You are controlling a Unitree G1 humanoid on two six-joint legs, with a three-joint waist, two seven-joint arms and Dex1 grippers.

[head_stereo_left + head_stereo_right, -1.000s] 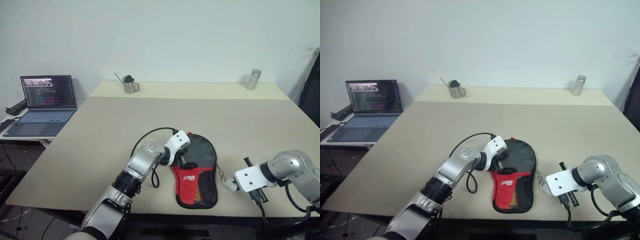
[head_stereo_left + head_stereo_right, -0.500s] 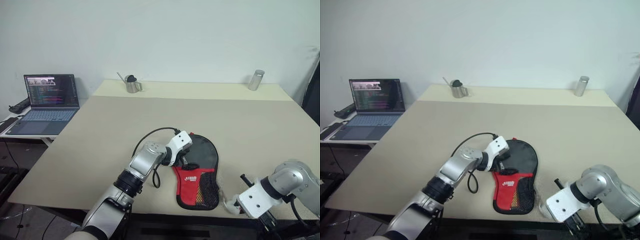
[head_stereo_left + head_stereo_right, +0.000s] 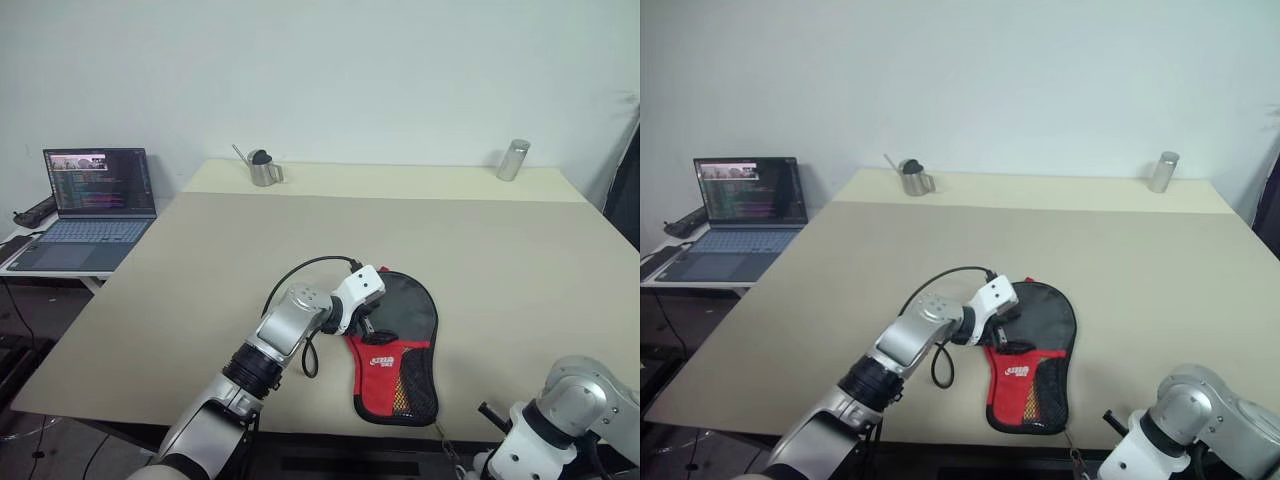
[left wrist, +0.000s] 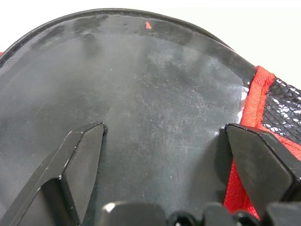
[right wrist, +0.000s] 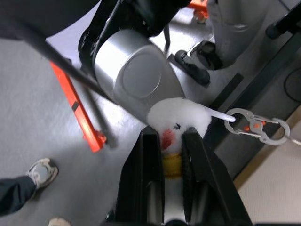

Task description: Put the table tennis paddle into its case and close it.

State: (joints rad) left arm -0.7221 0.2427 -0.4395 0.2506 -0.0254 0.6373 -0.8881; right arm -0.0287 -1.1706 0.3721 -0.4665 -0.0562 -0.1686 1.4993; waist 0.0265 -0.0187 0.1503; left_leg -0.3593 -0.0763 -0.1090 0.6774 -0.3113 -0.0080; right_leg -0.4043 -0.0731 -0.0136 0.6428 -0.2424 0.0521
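- Lying flat near the table's (image 3: 200, 260) front edge, the case (image 3: 398, 345) has the left gripper (image 4: 160, 141) spread wide over its black upper part.
- The right wrist view reveals the right gripper (image 5: 165, 146) pinching the pom-pom charm (image 5: 178, 117), with a metal clip (image 5: 256, 127) trailing off the table.

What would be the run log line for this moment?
left end effector: open, on case | right end effector: shut on pom-pom charm, past table edge
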